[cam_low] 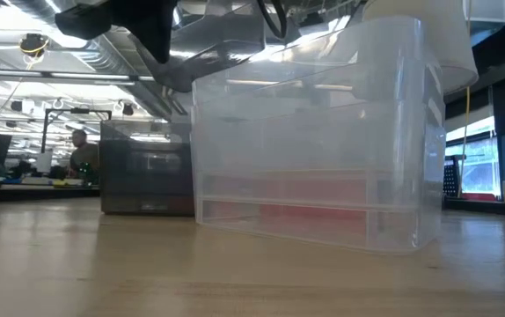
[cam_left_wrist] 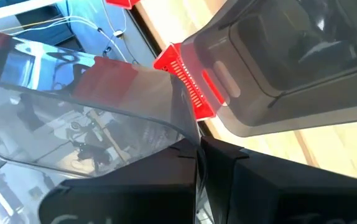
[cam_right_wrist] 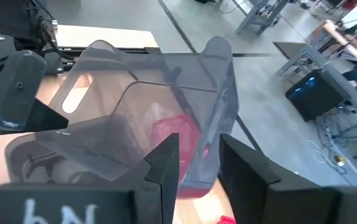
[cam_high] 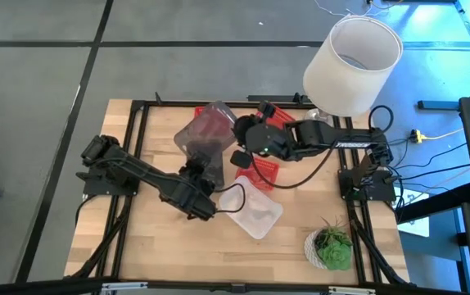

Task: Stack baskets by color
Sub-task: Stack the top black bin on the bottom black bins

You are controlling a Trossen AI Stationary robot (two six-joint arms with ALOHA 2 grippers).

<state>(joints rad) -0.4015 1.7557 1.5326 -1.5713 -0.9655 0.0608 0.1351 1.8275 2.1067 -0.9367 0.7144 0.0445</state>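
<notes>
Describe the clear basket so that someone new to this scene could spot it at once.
Start from the big white lampshade at the table's far right corner and move toward the small green plant at the near right. The clear basket lies on the wood just left of the plant. Unlike the smoky grey baskets and red basket, it is colourless and see-through.

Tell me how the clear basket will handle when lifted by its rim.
The clear basket looks thin-walled and empty, so probably light. Held by one wall, it would likely flex and tilt. Its smooth plastic may slip; the left end effector is shut near a smoky grey basket.
</notes>
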